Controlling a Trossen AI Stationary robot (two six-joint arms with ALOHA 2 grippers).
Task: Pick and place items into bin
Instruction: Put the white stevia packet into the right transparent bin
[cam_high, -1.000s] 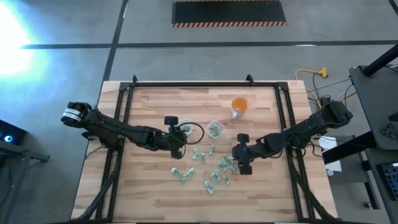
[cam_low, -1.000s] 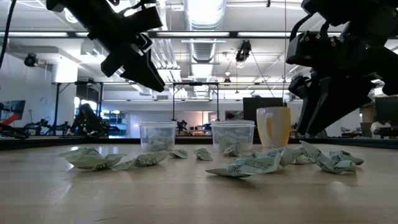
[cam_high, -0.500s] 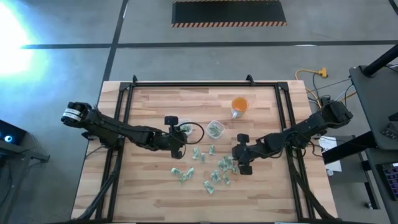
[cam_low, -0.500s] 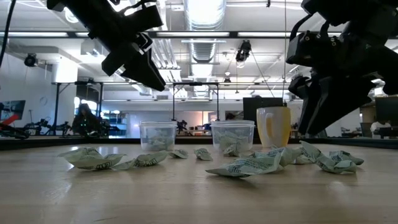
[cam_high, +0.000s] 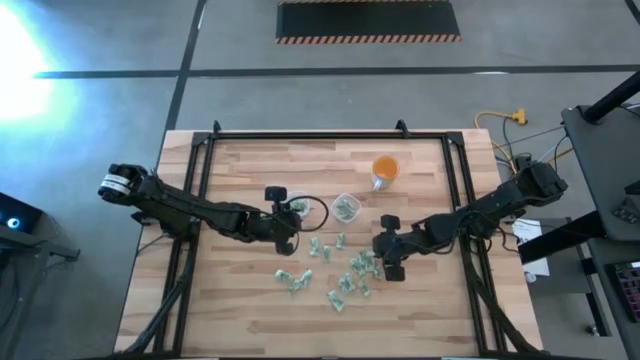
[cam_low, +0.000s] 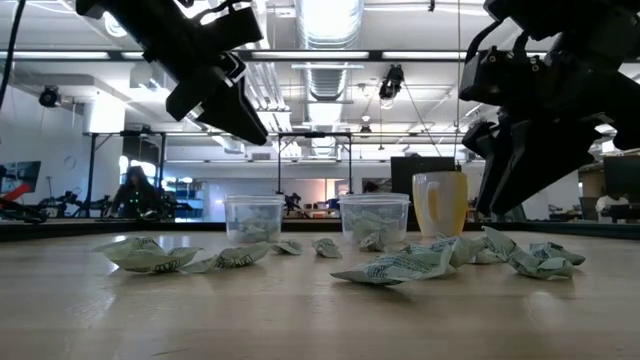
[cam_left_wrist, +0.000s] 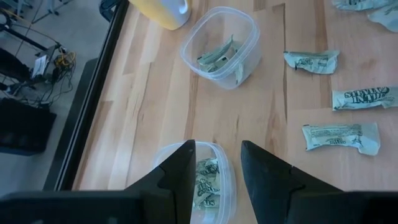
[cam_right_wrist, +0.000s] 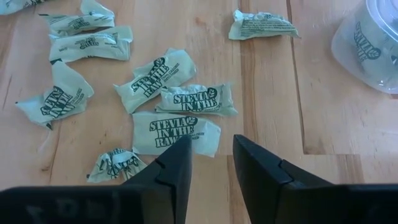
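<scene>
Packets: small pale green-and-white sweetener packets lie scattered on the wooden counter, mostly in a loose cluster near the middle and toward the right arm; a few lie apart to the left of the cluster.
Left cup: a clear plastic cup stands just below the left claw; several packets lie inside it.
Middle cup: a second clear plastic cup stands beside the first, to its right and about level with it; it also holds a few packets.
Mug: a pale mug stands farther back and to the right of the clear cups; it shows orange inside from above, but its contents cannot be told.
Left claw: the left claw hangs over the left cup with its fingers apart and nothing between them.
Right claw: the right claw hangs above the right side of the packet cluster, fingers apart, empty, with a printed packet right ahead of the tips.
Right wrist view only: printing on the packets can be read, several of them crumpled; the edge of a clear cup shows at one corner.
Left wrist view only: the insides of both clear cups and three flat packets beside them.
Low view only: both claws are raised clear of the counter; the room behind has ceiling lights and equipment.
</scene>
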